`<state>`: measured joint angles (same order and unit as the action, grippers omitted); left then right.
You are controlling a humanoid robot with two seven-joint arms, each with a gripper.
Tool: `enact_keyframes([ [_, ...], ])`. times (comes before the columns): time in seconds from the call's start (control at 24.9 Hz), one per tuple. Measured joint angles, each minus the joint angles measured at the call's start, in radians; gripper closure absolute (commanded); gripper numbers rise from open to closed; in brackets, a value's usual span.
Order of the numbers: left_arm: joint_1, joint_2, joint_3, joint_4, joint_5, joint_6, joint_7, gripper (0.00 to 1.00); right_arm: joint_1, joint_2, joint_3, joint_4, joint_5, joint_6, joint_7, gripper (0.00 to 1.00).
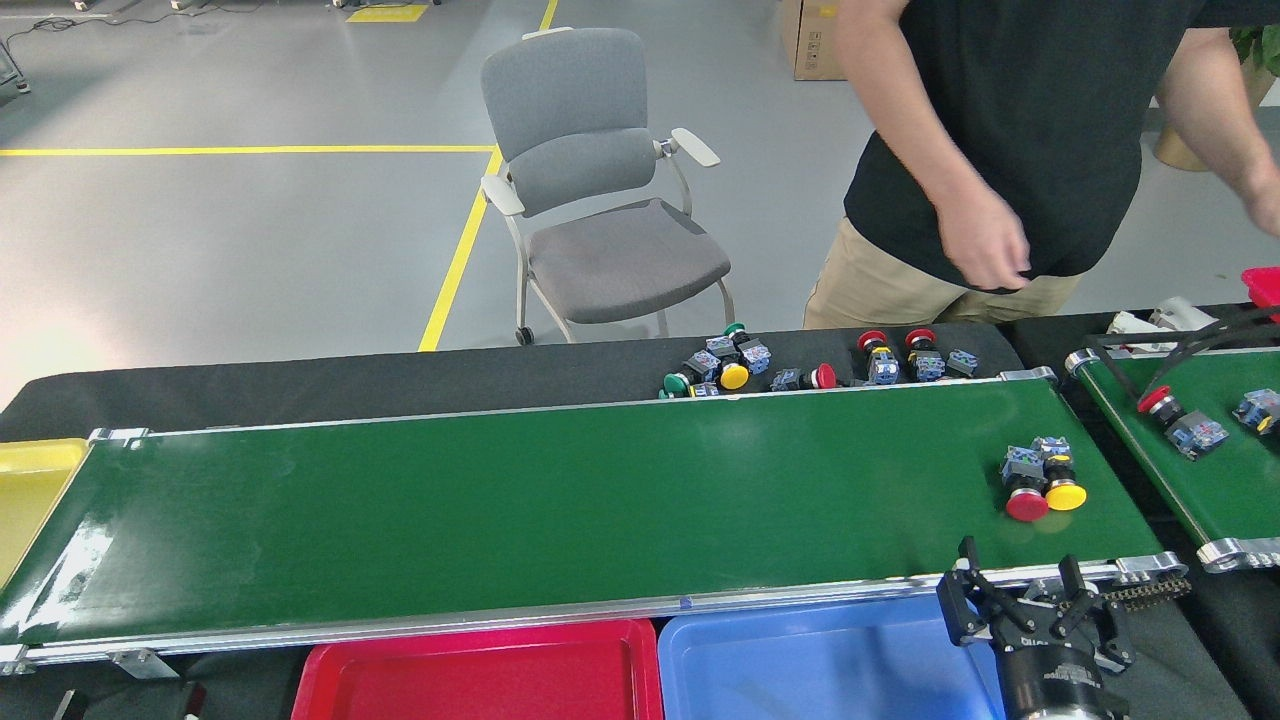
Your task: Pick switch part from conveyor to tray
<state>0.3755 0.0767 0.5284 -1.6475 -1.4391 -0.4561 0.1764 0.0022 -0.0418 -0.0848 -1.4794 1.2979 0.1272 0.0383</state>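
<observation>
Green conveyor (560,500) carries two switch parts (1042,478) beyond the spread right gripper (1020,585); red tray (480,675) and blue tray (800,665) left of it, both bare.

A: What's cut off here?
B: The bright yellow plastic tray (30,490) by the left edge, the glossy red plastic tray (480,672) and the blue plastic tray (800,665) by the bottom edge.
A: And the person in the black shirt (1020,130)?
B: Cropped above the chest; one hand (985,240) is blurred.
A: The narrow green side belt (1210,480)?
B: Runs off right.
</observation>
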Motion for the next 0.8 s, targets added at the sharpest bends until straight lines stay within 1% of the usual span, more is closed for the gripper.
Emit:
enact_keyframes([
  [0.2, 0.0, 0.0, 0.0, -0.001, 0.001, 0.0, -0.018, 0.0, -0.107, -0.005, 0.0, 0.13, 0.0, 0.016, 0.002, 0.01],
  [0.32, 0.0, 0.001, 0.0, -0.001, 0.001, -0.002, -0.026, 0.0, -0.163, -0.005, 0.0, 0.188, 0.0, 0.019, 0.003, 0.01],
  [0.52, 0.001, 0.002, 0.007, -0.002, 0.001, -0.004, -0.027, 0.0, -0.222, -0.019, 0.006, 0.269, 0.001, 0.023, 0.004, 0.01],
  [0.68, 0.001, 0.008, 0.015, -0.002, 0.001, -0.005, -0.028, 0.0, -0.267, -0.02, 0.013, 0.327, 0.002, 0.024, 0.005, 0.01],
  [0.72, 0.001, 0.008, 0.016, -0.002, 0.001, -0.005, -0.028, 0.0, -0.274, -0.02, 0.02, 0.341, 0.003, 0.024, 0.005, 0.03],
  [0.76, 0.001, 0.008, 0.016, -0.002, 0.001, -0.006, -0.028, 0.0, -0.279, -0.021, 0.034, 0.358, 0.004, 0.024, 0.004, 0.08],
  [0.8, 0.001, 0.008, 0.016, -0.002, 0.001, -0.006, -0.028, 0.0, -0.281, -0.021, 0.05, 0.373, 0.004, 0.024, 0.001, 0.25],
])
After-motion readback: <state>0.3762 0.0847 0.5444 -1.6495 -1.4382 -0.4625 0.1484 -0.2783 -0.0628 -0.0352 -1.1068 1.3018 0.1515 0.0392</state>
